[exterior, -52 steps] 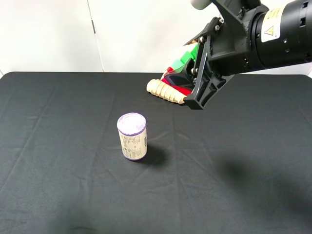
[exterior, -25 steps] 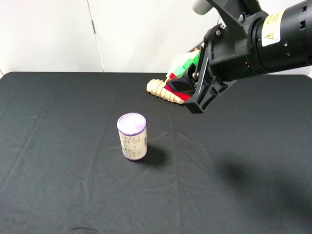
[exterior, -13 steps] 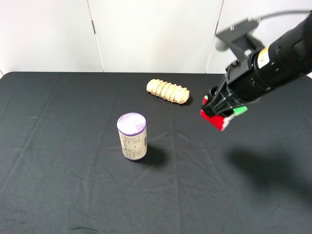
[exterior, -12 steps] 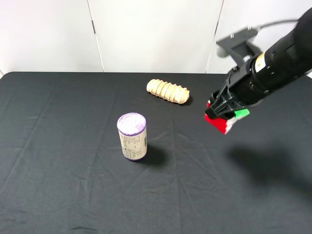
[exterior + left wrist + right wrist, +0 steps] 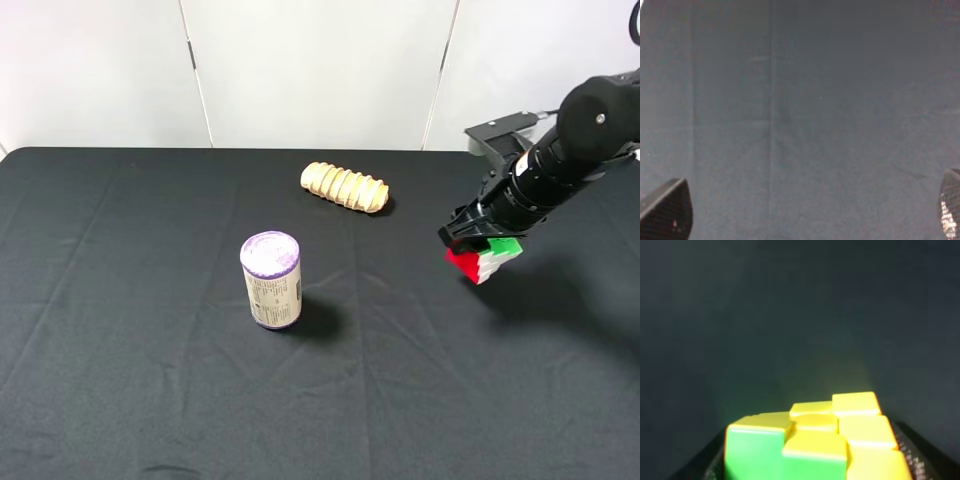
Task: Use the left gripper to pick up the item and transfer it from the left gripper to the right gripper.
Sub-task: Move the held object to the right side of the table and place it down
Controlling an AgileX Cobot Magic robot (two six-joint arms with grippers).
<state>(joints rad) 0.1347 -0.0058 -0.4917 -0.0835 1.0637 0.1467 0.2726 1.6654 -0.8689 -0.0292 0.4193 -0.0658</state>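
Note:
The puzzle cube [image 5: 484, 260] shows red, white and green faces and hangs a little above the black cloth at the right. My right gripper [image 5: 478, 240] is shut on it from above. In the right wrist view the cube [image 5: 815, 440] shows yellow and green faces between the dark fingers [image 5: 907, 442]. My left gripper [image 5: 805, 212] is open and empty over bare black cloth. Only its two fingertips [image 5: 667, 210] show, at the view's corners. The left arm is out of the exterior high view.
A purple-topped cylinder [image 5: 271, 280] stands upright left of the middle of the black-clothed table [image 5: 150, 380]. A ridged tan roll [image 5: 344, 187] lies near the back edge. A white wall stands behind the table.
My right arm has swung right and down with the cube, away from the tan roll, and now holds it low over the cloth at the right.

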